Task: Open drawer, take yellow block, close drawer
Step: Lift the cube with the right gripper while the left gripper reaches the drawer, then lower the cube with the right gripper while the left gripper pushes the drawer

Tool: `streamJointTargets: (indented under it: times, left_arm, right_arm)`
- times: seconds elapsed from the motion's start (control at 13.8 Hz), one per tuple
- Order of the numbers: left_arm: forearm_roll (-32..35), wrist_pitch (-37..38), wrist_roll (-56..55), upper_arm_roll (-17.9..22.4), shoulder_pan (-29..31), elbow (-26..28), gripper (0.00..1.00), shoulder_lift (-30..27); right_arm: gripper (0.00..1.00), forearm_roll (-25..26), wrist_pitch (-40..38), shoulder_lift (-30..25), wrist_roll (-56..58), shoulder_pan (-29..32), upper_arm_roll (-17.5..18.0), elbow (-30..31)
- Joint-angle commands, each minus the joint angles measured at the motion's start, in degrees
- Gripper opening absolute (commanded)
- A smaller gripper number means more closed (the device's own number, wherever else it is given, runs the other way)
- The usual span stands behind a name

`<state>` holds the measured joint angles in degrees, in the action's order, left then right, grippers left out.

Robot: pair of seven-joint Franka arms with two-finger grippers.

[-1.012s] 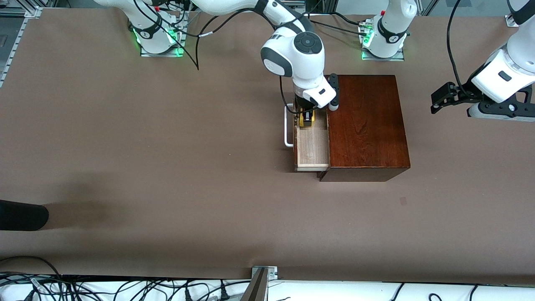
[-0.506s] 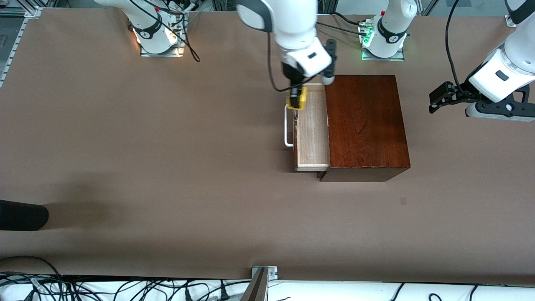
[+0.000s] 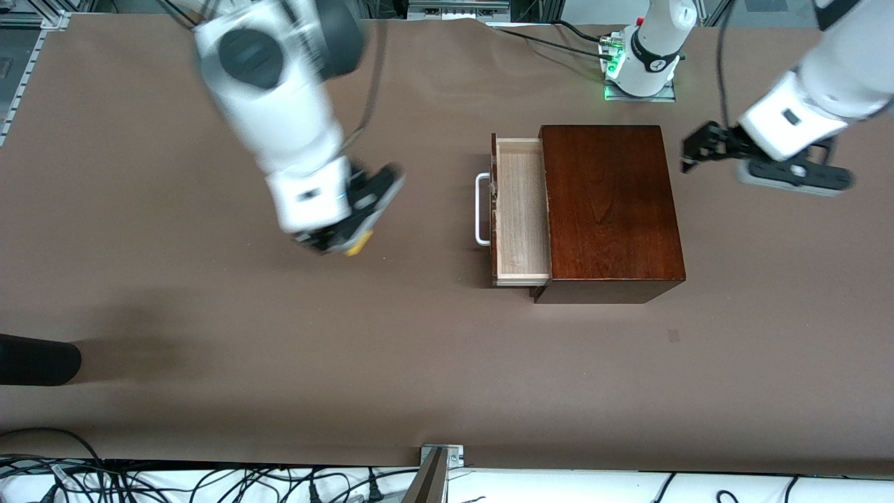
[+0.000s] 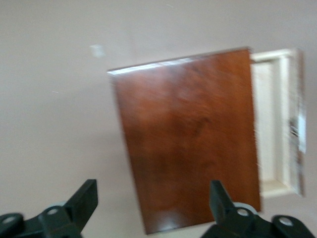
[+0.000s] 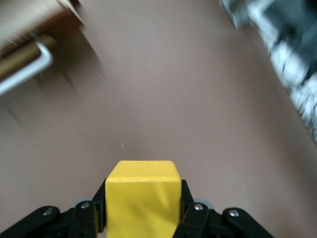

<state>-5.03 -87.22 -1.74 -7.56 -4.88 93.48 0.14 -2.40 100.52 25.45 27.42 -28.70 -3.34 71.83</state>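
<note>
My right gripper (image 3: 347, 242) is shut on the yellow block (image 3: 360, 244), up over bare table between the drawer and the right arm's end. In the right wrist view the yellow block (image 5: 142, 198) fills the gap between the black fingers (image 5: 98, 208), and the drawer's white handle (image 5: 27, 74) shows at a corner. The drawer (image 3: 520, 209) stands pulled out of the dark wooden box (image 3: 611, 209), its pale inside bare, its white handle (image 3: 481, 209) facing the right arm's end. My left gripper (image 3: 698, 150) hangs open beside the box; its wrist view shows the box (image 4: 188, 144) and drawer (image 4: 275, 119) past its own gripper (image 4: 151, 198).
A dark rounded object (image 3: 35, 360) pokes in at the table's edge toward the right arm's end. Cables (image 3: 209, 482) run along the edge nearest the front camera. The left arm's base (image 3: 642, 56) stands close to the box.
The right gripper lifted the yellow block out of the drawer and swung it away toward the right arm's end of the table. The left gripper moved closer to the box.
</note>
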Motion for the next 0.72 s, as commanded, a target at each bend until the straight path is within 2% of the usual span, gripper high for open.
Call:
streamJointTargets:
  times: [0.0,0.07,0.22,0.36,0.51,0.65]
  left_arm:
    - [-2.5,3.3,0.0,-6.7,-0.3,-2.2,1.0,2.1]
    - [-4.1,3.3,-0.5,-9.6,-0.5,-2.2,1.0,3.2]
    - [-8.3,3.0,-0.7,-16.0,-0.7,-2.9,1.0,6.5]
    - [-10.3,3.4,-0.8,-22.1,-1.4,-9.1,1.0,14.8]
    - [-10.5,3.0,-0.7,-24.8,-2.0,-12.5,1.0,20.4]
    - [-10.0,0.5,0.3,-24.7,-5.8,-14.6,1.0,24.4]
  right_arm:
    - [0.0,-2.7,2.8,-6.6,-2.1,8.0,1.1,15.0]
    - [0.0,-3.0,3.5,-7.0,-3.3,10.5,0.7,18.2]
    - [0.0,-2.9,10.2,-8.8,-6.2,13.4,0.6,26.3]
    - [0.0,-2.8,15.3,-10.3,-12.2,13.8,-1.0,34.6]
    - [0.0,-2.8,21.2,-10.2,-17.3,14.4,-1.9,41.0]
    - [0.0,-2.4,26.1,-8.3,-19.5,14.5,-2.7,44.3]
